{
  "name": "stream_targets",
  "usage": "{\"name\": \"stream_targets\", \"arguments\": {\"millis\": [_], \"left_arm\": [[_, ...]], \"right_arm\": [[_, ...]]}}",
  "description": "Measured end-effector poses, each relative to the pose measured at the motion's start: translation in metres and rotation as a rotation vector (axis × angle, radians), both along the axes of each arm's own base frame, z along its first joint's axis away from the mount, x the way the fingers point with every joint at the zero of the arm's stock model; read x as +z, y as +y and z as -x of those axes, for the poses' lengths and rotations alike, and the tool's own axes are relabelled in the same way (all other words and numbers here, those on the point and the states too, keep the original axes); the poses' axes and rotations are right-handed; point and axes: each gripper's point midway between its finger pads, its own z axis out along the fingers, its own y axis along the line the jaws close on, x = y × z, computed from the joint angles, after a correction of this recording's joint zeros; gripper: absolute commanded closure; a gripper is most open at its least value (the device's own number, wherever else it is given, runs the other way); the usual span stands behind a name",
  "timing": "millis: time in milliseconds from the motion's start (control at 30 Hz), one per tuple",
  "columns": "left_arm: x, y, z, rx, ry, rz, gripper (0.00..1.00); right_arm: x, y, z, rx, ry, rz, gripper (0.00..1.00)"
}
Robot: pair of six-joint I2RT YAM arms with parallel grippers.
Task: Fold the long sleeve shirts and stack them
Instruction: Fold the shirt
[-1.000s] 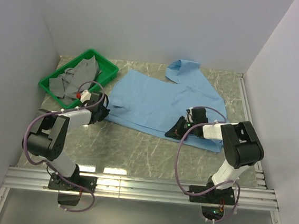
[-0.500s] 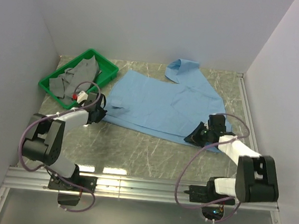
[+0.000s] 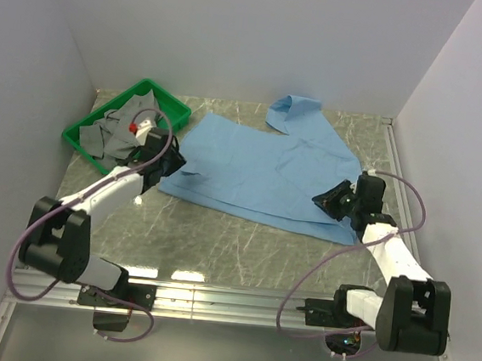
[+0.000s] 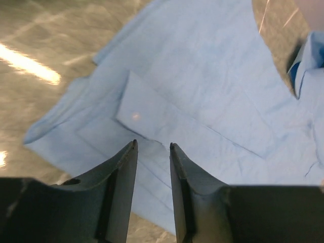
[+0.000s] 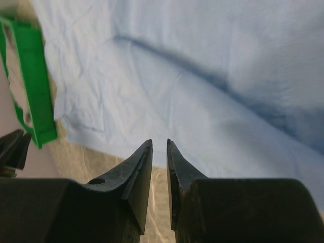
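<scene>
Across the middle of the table point(image 3: 218, 240), the light blue shirt point(image 3: 259, 165) lay spread flat.
Thin and limp, it looked light and likely to sag or slide, so a pinch at the hem or a sleeve edge seemed best. The left gripper point(image 4: 152, 145) and right gripper point(image 5: 159, 142) hung just over its edges, jaws slightly parted, holding nothing.

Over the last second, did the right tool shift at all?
Yes. In the top view the right tool has travelled toward the right-side rail, away from the green bin, staying over the light blue shirt.
</scene>
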Motion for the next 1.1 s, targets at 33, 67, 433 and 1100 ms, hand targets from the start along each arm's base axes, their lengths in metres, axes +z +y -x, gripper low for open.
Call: {"name": "stream_targets", "arguments": {"millis": [33, 67, 433, 1100], "left_arm": [[-0.004, -0.006, -0.004, -0.016, 0.009, -0.001, 0.64], [-0.009, -0.011, -0.008, -0.029, 0.02, 0.0, 0.66], [-0.096, -0.021, 0.0, -0.036, 0.24, -0.009, 0.74], [-0.011, -0.025, 0.007, -0.127, 0.078, -0.185, 0.21]], "right_arm": [[-0.006, -0.005, -0.002, -0.025, 0.015, -0.007, 0.75], [-0.012, -0.011, -0.003, -0.049, 0.031, -0.012, 0.75], [-0.087, -0.075, 0.031, -0.35, 0.293, -0.045, 0.75], [0.007, -0.021, 0.003, -0.015, 0.014, 0.336, 0.42]]}}
